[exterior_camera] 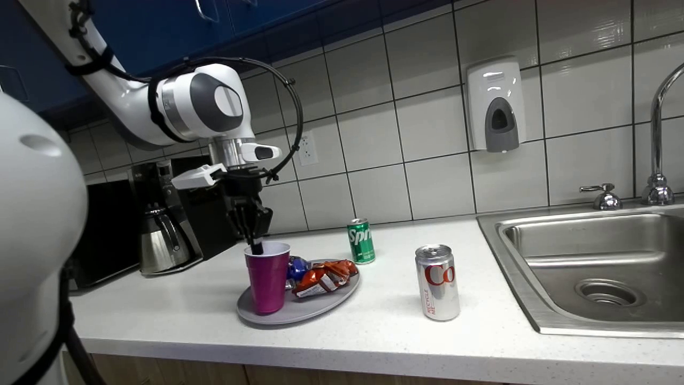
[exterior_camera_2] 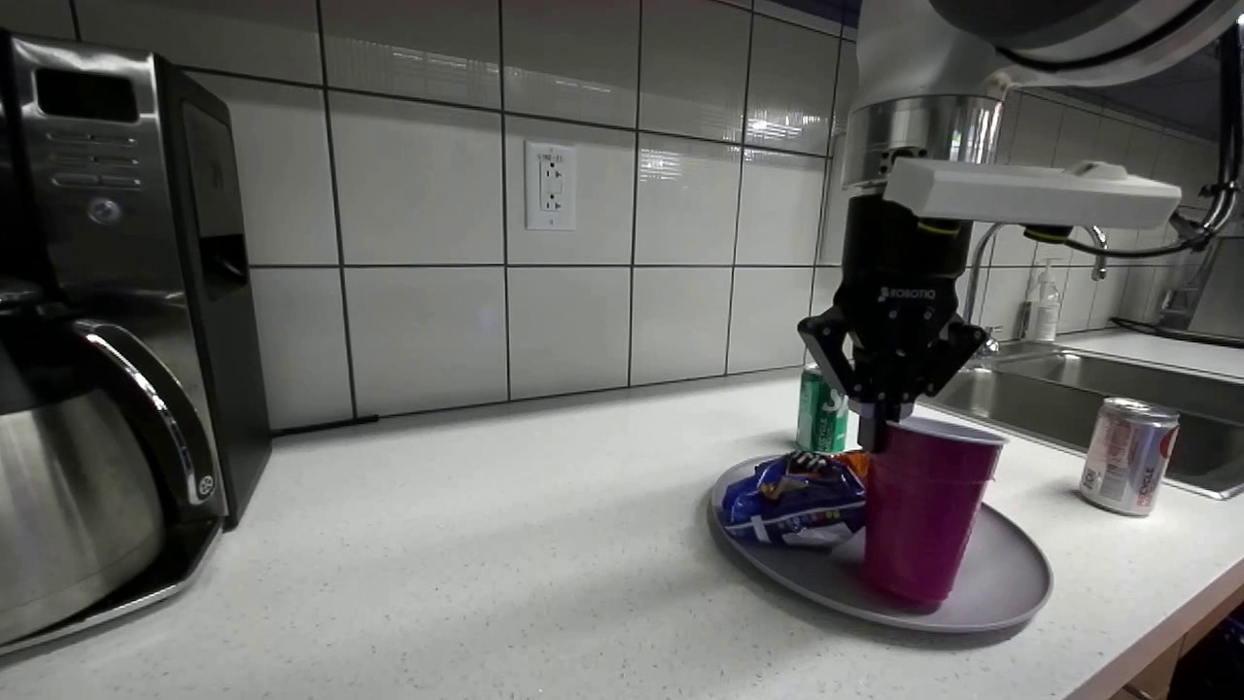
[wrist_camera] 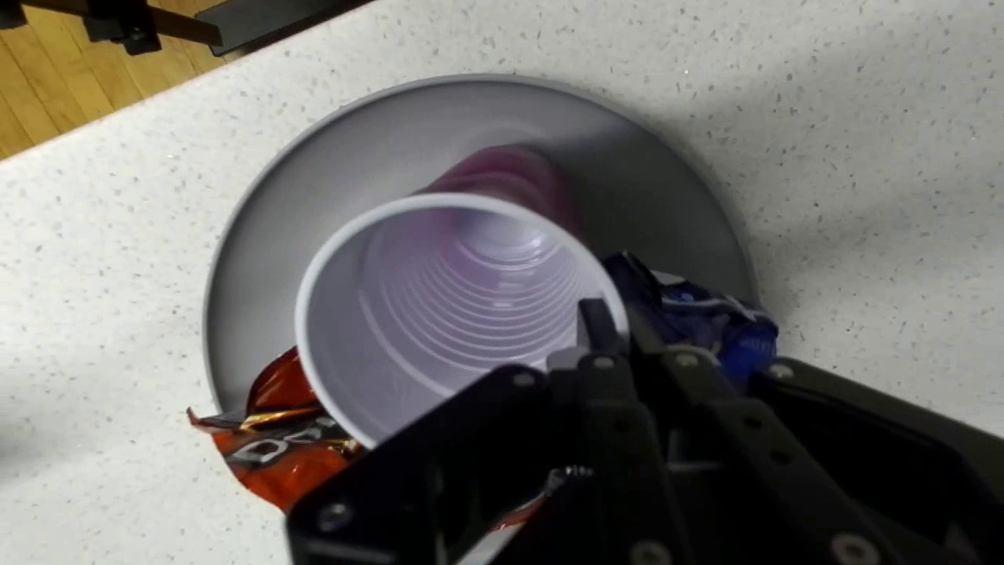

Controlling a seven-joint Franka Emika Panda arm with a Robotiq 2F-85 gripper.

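A magenta cup [exterior_camera: 268, 283] with a white inside stands on a grey plate [exterior_camera: 328, 306], leaning slightly in an exterior view [exterior_camera_2: 928, 515]. My gripper [wrist_camera: 622, 333] is shut on the cup's wall at the rim. In the wrist view, one dark fingertip [wrist_camera: 599, 323] reaches inside the cup and the opposite one lies outside it. The cup's inside looks empty. Beside the cup on the plate lie an orange-red snack bag [exterior_camera: 325, 278] and a blue snack bag [exterior_camera_2: 797, 501]. The gripper's body covers part of both bags in the wrist view.
A green Sprite can [exterior_camera: 361, 241] stands behind the plate, near the tiled wall. A silver Coke can [exterior_camera: 438, 283] stands between plate and steel sink [exterior_camera: 513, 267]. A coffee maker [exterior_camera_2: 126, 292] with a steel carafe [exterior_camera: 163, 243] is at the opposite end. The counter's front edge [exterior_camera: 299, 353] runs close to the plate.
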